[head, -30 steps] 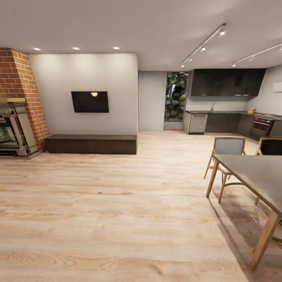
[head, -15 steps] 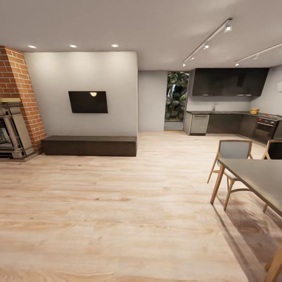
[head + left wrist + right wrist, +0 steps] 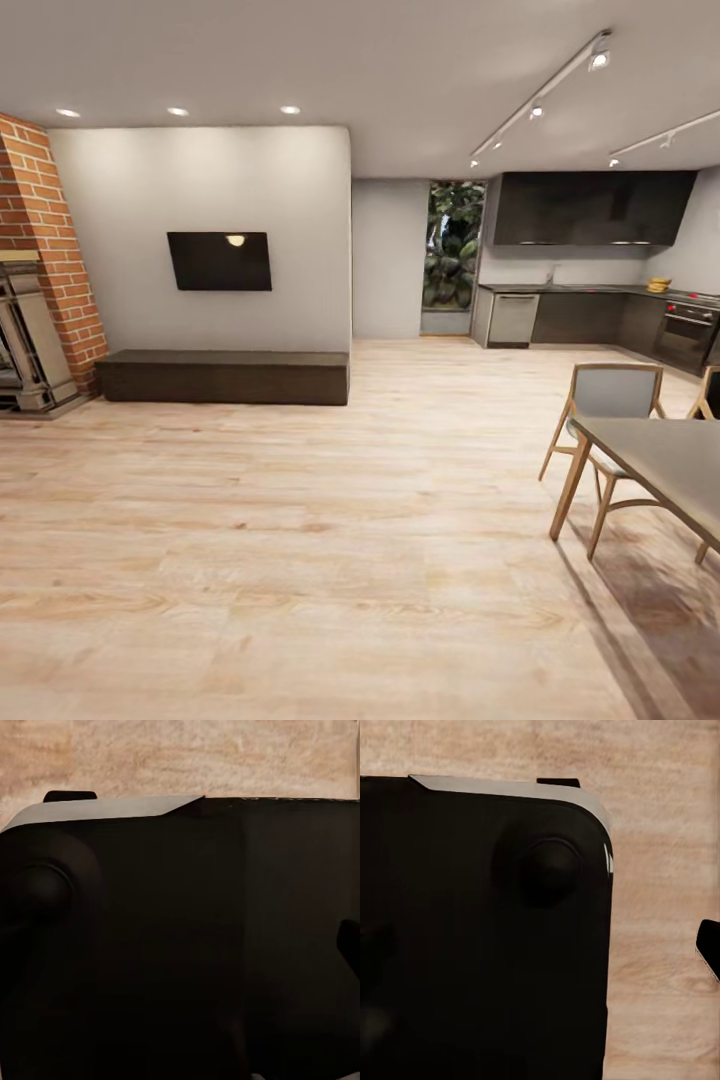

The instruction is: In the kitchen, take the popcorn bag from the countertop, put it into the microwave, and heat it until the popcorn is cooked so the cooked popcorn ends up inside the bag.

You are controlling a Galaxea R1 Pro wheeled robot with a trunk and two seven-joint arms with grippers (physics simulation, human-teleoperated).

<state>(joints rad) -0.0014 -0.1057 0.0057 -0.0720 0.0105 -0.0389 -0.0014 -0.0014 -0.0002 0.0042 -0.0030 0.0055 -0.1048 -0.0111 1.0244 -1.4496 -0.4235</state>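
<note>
The kitchen lies far off at the right of the head view. Its grey countertop (image 3: 590, 289) runs over dark cabinets beneath a black upper unit. A small yellowish object (image 3: 657, 284) stands on that counter, too small to identify. The popcorn bag and the microwave cannot be made out at this distance. In the right wrist view a dark finger piece (image 3: 709, 954) pokes in at the frame edge over the wood floor, beside my black base (image 3: 480, 945). The left wrist view looks onto the same black body (image 3: 180, 945).
Light wood floor (image 3: 300, 520) stretches ahead. A grey dining table (image 3: 670, 465) with chairs (image 3: 610, 395) stands at the right. A low dark bench (image 3: 225, 376) under a wall TV (image 3: 220, 261) and a brick fireplace (image 3: 40, 280) are at the left. A built-in oven (image 3: 688, 335) sits far right.
The whole head view has shifted as the robot rolls forward. The fireplace slides out at the left, the table out at the right, and the kitchen looks slightly nearer.
</note>
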